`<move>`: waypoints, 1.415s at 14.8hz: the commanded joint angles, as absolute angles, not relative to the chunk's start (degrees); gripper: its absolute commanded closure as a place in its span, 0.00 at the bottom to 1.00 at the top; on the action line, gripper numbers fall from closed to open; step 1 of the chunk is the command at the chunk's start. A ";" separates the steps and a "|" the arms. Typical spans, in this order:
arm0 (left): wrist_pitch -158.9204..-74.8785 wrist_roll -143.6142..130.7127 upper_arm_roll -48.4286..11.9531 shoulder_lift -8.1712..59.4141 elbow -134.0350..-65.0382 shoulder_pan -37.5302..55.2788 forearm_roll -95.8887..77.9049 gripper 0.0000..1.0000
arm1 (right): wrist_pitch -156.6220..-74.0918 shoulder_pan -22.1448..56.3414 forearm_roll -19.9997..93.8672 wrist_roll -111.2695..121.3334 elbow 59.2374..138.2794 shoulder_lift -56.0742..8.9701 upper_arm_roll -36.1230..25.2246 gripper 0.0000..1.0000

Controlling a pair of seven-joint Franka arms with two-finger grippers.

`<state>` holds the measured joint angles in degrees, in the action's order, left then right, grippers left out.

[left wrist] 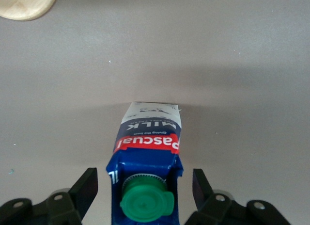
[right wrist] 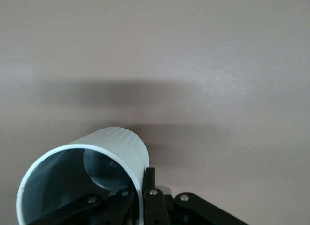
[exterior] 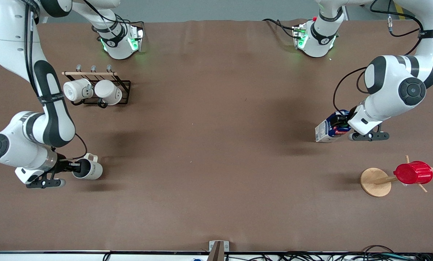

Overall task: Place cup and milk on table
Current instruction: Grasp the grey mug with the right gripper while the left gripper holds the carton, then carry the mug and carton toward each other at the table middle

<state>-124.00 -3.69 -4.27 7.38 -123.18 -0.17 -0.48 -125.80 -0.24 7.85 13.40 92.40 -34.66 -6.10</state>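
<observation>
The cream cup [exterior: 90, 169] with dark lettering hangs tilted in my right gripper [exterior: 77, 167], a little over the brown table [exterior: 216, 152] near the right arm's end. In the right wrist view the gripper [right wrist: 145, 181] is shut on the cup's rim [right wrist: 85, 152], one finger inside and one outside. The blue-and-white milk [exterior: 328, 129] stands on the table near the left arm's end. My left gripper [exterior: 341, 125] is over its top. In the left wrist view the gripper [left wrist: 144, 182] is open, with the fingers either side of the milk [left wrist: 147, 147] and its green cap [left wrist: 147, 204], gaps showing.
A black wire rack [exterior: 124, 85] with two whiter mugs [exterior: 93, 90] stands farther from the camera than the cup. A wooden peg stand [exterior: 375, 182] with a red ribbed cup [exterior: 413, 172] stands nearer the camera than the milk; its base shows in the left wrist view [left wrist: 24, 4].
</observation>
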 commanded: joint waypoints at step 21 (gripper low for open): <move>-123.84 -5.27 -4.66 10.19 -114.01 0.97 -0.09 0.95 | -127.62 19.95 -26.44 -69.77 86.41 -41.03 25.31 1.00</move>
